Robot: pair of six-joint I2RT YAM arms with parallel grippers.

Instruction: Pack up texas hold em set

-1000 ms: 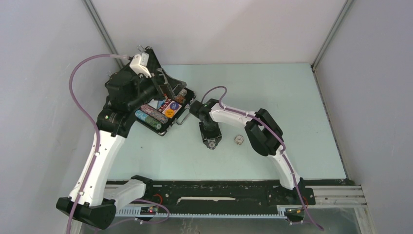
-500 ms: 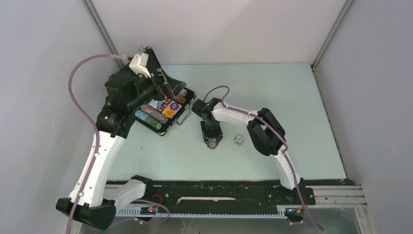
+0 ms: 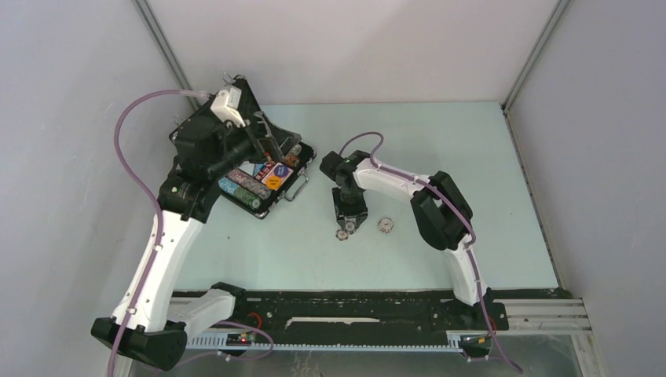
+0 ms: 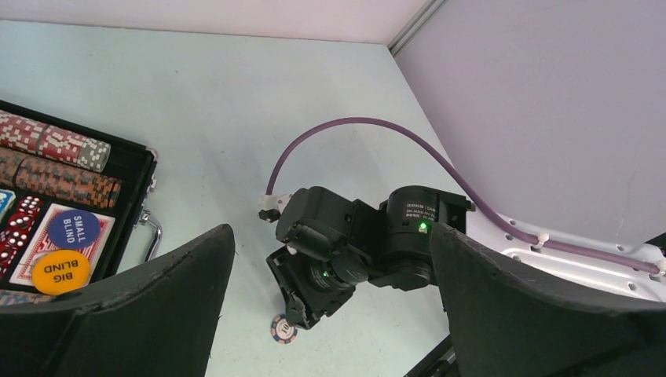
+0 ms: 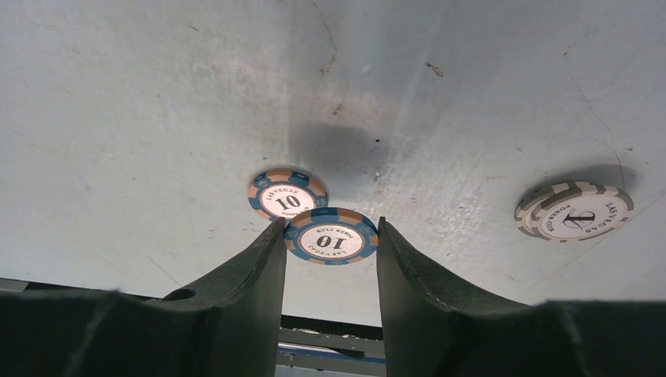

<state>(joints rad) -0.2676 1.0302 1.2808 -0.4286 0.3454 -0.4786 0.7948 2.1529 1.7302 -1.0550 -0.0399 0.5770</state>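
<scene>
Table [image 3: 455, 149]: pale green and scuffed, sitting between plain grey walls.
Case [image 4: 132, 208]: black with a silver handle [image 4: 152, 232], lying open at the upper left of the overhead view, under the left arm.
Case contents: rows of red-and-white chips [image 4: 47, 140] and brown chips [image 4: 67, 182] are lying on edge in their slots. Red dice [image 4: 21, 226] are sitting beside a card deck [image 4: 100, 250], which is carrying a blue SMALL BLIND button [image 4: 75, 229] and an orange BIG BLIND button [image 4: 56, 271].
Loose chips: a blue-and-orange 10 chip [image 5: 287, 194] is lying flat near the middle of the overhead view. A small stack of white chips [image 5: 575, 212] is lying well apart from it, toward the right of the right wrist view.
Right hand [image 5: 331, 247]: pointing down at the table, its fingers are pinching a second 10 chip [image 5: 331, 236] by the rim, just beside the flat one.
Left hand [image 4: 330, 236]: hovering over the case, with its fingers standing wide apart.
</scene>
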